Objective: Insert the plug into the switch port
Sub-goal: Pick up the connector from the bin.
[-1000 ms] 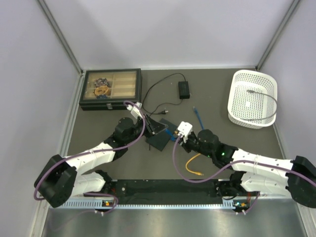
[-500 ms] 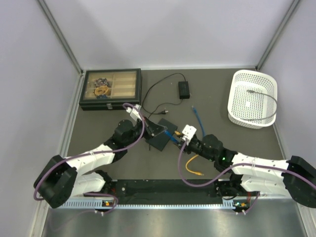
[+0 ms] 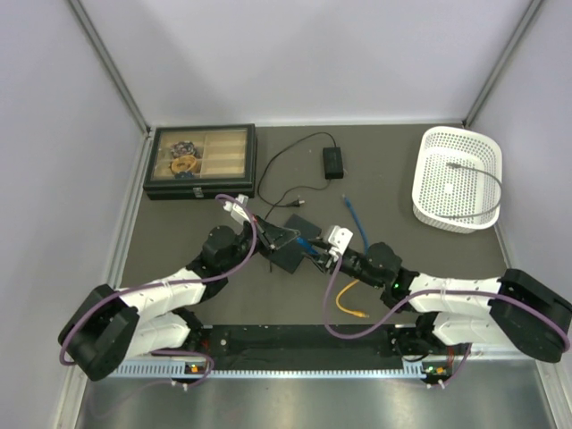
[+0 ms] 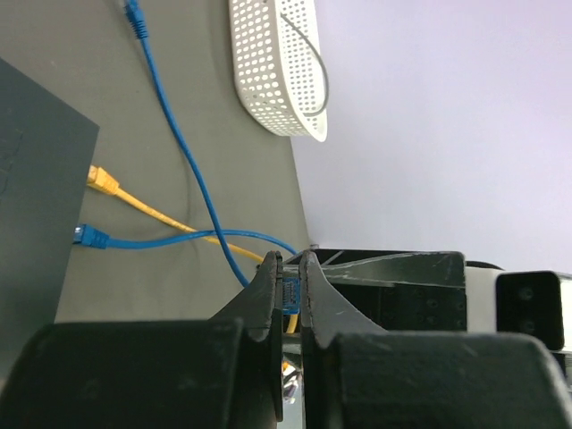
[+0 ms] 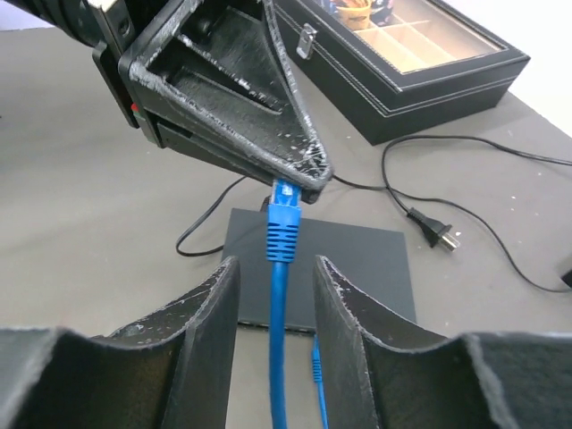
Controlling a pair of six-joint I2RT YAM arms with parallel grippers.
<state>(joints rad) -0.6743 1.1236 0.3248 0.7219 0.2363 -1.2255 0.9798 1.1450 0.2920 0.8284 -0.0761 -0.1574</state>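
The blue plug [image 5: 284, 214] hangs in the air above the dark grey switch [image 5: 350, 259], pinched at its tip by my left gripper [image 4: 288, 259], which is shut on it. Its blue cable [image 5: 279, 340] runs down between the fingers [image 5: 207, 317] of my right gripper [image 5: 275, 264], which stands open and does not touch it. From above, the left gripper [image 3: 284, 234] and right gripper [image 3: 320, 253] meet over the switch [image 3: 288, 257]. On the switch's edge, another blue plug [image 4: 89, 237] and a yellow plug [image 4: 103, 181] sit in ports.
A black compartment case [image 3: 201, 161] stands at the back left and a white basket [image 3: 460, 179] at the back right. A black power brick [image 3: 332, 162] and its thin lead lie behind the switch. A yellow cable [image 3: 347, 299] curls towards the near edge.
My left gripper has shut on the blue plug's tip. The right gripper has opened and let the plug go, with the cable still between its fingers.
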